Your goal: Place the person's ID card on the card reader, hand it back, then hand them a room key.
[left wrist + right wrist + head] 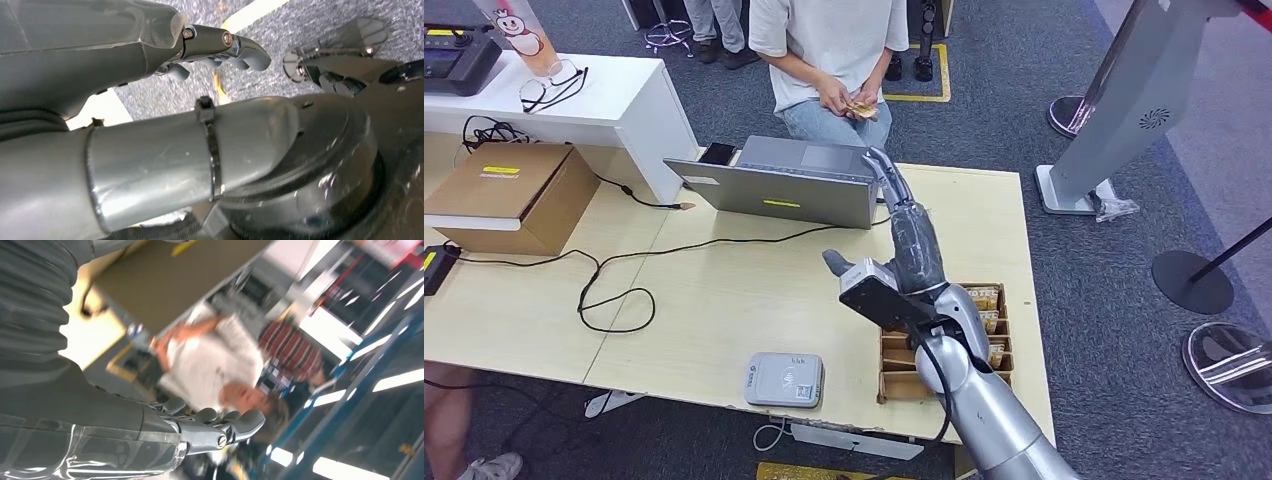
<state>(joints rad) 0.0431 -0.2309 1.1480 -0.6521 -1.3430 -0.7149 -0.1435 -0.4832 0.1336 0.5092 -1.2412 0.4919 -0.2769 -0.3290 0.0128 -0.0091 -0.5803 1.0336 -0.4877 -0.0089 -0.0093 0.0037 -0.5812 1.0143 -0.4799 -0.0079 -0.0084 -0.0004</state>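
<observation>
Card reader [784,379]: a small blue round logo and a row of tiny marks on its top, too small to read.
Cardboard box [509,192]: yellow label, print unreadable.
Laptop [786,183]: yellow sticker on its lid, no legible text.
Grey stand [1124,100]: round swirl emblem, no words.

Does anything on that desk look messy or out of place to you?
Mostly tidy. A black cable wanders in loose loops across the pale wooden table, and a pair of dark-framed glasses lies close to the edge of the white counter. The white card reader lies flat and undisturbed.
</observation>
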